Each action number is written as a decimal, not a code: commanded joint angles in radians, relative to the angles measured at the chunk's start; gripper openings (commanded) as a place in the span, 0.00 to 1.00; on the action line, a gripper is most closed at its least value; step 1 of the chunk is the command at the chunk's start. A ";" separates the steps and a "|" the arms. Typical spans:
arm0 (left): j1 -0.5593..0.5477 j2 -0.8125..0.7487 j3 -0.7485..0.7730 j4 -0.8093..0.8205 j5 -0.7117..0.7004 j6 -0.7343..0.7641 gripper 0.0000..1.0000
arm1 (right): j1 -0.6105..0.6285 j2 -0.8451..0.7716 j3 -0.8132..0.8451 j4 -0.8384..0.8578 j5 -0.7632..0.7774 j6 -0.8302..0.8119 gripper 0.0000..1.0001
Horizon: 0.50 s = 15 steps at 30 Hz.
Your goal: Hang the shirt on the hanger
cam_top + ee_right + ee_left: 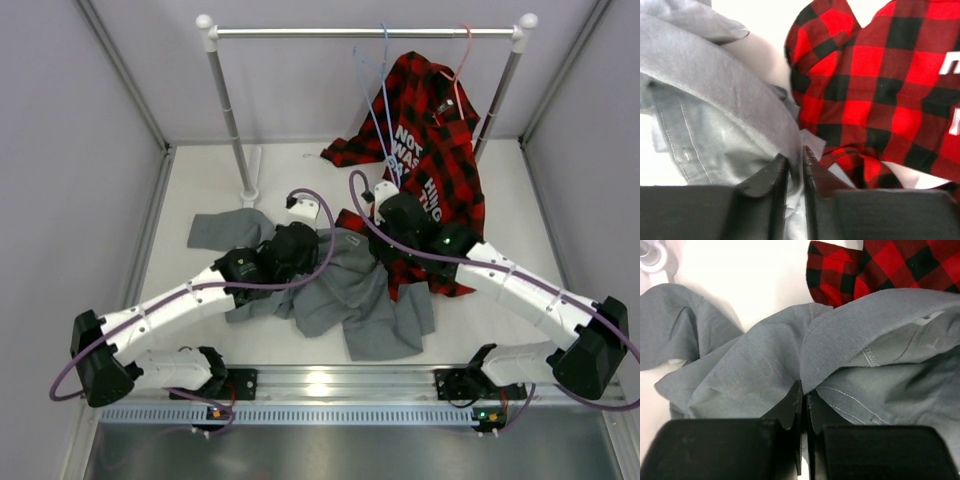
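The grey shirt (360,290) lies crumpled on the white table between my two arms. My left gripper (303,215) is shut on a fold of it (765,355), with the fingertips (796,390) pinching the cloth near the collar. A small white neck label (927,317) shows at the right. My right gripper (385,200) is slightly open around another grey edge (730,85), and cloth runs between its fingers (812,157). The light-blue hanger (383,110) hangs by its hook from the rail, empty, beyond both grippers.
A red-and-black plaid shirt (440,140) hangs from a pink hanger (465,50) on the rail (360,32), and its lower part spreads onto the table beside my right gripper (870,75). The rack's white foot (250,195) stands behind the left gripper. Grey walls close in both sides.
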 commanded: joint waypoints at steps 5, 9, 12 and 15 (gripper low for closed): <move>0.085 0.003 0.121 -0.136 0.024 -0.075 0.00 | -0.009 -0.098 0.135 -0.038 -0.089 -0.006 0.67; 0.112 0.009 0.101 -0.136 0.047 -0.102 0.00 | -0.020 -0.084 0.351 -0.194 0.042 -0.025 0.76; 0.115 0.003 0.077 -0.136 0.061 -0.121 0.00 | -0.081 0.000 0.533 -0.265 0.062 -0.073 0.80; 0.115 -0.017 0.049 -0.136 0.076 -0.141 0.00 | -0.147 0.104 0.703 -0.338 0.069 -0.128 0.80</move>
